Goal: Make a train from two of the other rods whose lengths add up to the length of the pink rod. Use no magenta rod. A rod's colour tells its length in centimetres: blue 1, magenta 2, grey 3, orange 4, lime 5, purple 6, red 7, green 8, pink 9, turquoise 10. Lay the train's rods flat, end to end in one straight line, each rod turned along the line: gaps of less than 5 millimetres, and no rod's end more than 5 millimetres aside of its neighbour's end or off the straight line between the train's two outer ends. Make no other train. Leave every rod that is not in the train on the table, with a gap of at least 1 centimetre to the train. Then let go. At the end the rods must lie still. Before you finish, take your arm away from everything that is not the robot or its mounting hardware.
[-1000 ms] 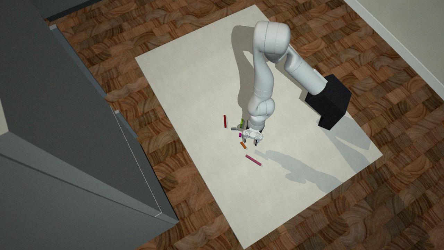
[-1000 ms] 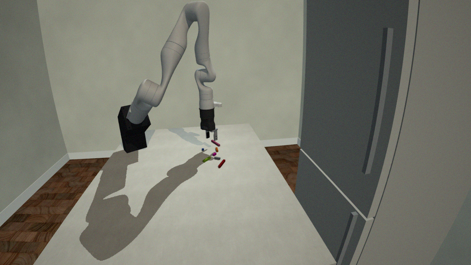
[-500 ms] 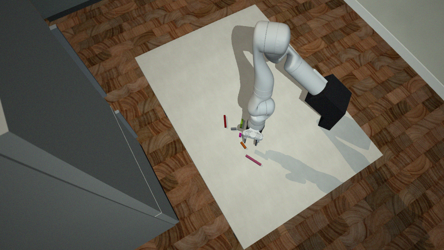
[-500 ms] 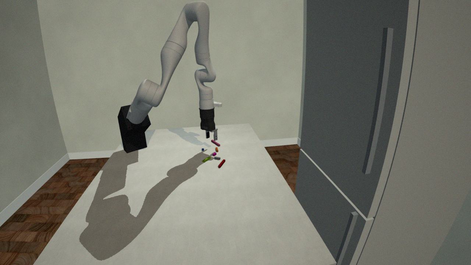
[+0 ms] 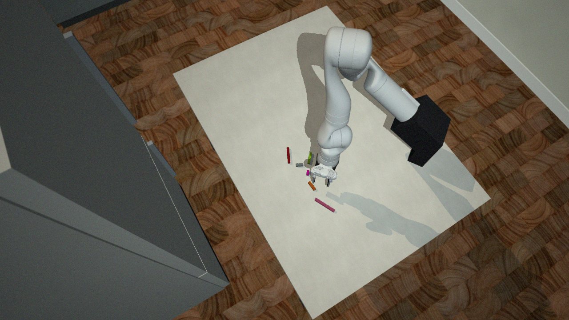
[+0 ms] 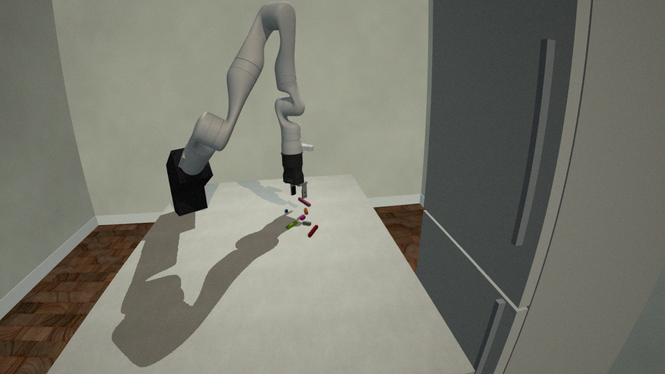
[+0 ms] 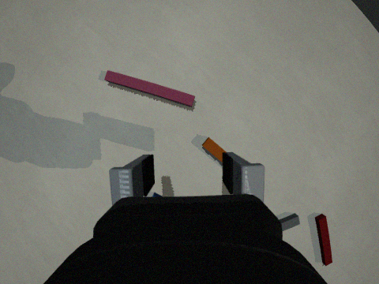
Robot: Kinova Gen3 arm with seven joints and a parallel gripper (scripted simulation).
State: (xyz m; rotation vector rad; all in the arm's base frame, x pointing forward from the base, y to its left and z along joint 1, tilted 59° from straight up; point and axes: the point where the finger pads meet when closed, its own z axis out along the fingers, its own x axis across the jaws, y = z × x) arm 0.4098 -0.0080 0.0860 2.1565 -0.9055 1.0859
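The pink rod [image 5: 324,205] [image 6: 304,201] [image 7: 150,88] lies flat on the pale table [image 5: 238,99] [image 6: 279,302] [image 7: 211,16]. The orange rod [image 5: 311,185] [image 6: 305,210] [image 7: 214,148] lies close by. Beyond it lie a magenta rod [image 5: 307,172] [image 6: 302,217], a lime rod [image 5: 310,158] [image 6: 291,225], a grey rod [image 5: 299,164] [image 6: 306,223] [image 7: 289,221] and a red rod [image 5: 288,155] [image 6: 313,230] [image 7: 324,239]. A small blue rod [image 6: 286,211] lies apart from them. My gripper [image 5: 323,182] [image 6: 298,191] [image 7: 188,168] is open and empty. It hangs above the table, its right finger next to the orange rod in the wrist view.
A tall grey fridge [image 5: 59,139] [image 6: 511,139] stands along one side of the table. The arm's black base [image 5: 421,129] [image 6: 186,181] sits at the table's far edge. Wooden floor surrounds the table.
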